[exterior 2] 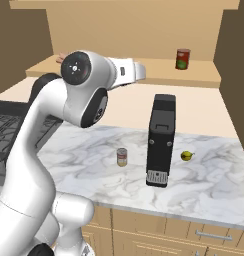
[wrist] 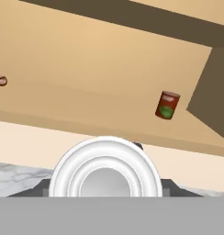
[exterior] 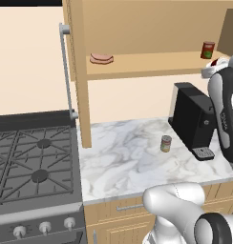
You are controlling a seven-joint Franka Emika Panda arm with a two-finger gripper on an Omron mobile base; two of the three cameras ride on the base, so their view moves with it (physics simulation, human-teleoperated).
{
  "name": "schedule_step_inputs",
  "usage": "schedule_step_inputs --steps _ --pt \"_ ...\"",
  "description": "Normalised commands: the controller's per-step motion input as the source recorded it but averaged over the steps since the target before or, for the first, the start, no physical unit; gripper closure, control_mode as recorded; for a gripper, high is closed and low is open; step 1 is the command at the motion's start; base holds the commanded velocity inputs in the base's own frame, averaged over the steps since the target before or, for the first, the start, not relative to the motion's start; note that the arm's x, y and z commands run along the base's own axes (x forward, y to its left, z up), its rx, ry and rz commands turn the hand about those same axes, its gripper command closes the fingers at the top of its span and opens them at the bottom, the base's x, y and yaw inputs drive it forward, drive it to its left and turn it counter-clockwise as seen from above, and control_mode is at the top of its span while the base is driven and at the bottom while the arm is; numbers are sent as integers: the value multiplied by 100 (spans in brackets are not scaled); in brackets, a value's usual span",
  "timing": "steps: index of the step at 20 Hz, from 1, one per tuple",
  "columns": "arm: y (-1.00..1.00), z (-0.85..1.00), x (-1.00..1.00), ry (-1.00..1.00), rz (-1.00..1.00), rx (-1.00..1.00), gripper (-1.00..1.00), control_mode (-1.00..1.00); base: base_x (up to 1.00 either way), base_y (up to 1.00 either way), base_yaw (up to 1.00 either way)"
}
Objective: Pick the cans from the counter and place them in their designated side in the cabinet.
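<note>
We hold the red can [wrist: 104, 176] clamped end-on between our fingers, just short of the cabinet [wrist: 86, 69] shelf and left of the darker can [wrist: 167, 105], so next we judge a reach forward, leaving the grey-olive can [exterior: 166, 143] on the counter [exterior: 123, 157] below.

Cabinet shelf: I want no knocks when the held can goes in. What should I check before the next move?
1. Grip: pincer shut on the held can, its round top between the tips: ok.
2. Cabinet door swung open: ok.
3. Bare shelf between the pink meat and the darker red can: ok.
4. Room beside the darker red can, close to the pincer: cannot tell.
5. Which side this can belongs on: cannot tell.
6. Grey-olive can upright on the counter, waiting: ok.
</note>
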Motion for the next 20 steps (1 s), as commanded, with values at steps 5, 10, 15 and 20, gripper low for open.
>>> schedule_step_inputs --steps 5,10,15,20 --pt "-8 9 29 -1 0 0 100 -100 0 0 0" --pt "-10 7 33 0 0 0 100 -100 0 0 0" --pt "-11 9 29 0 0 0 100 -100 0 0 0" --pt "-12 4 28 1 0 0 100 -100 0 0 0"
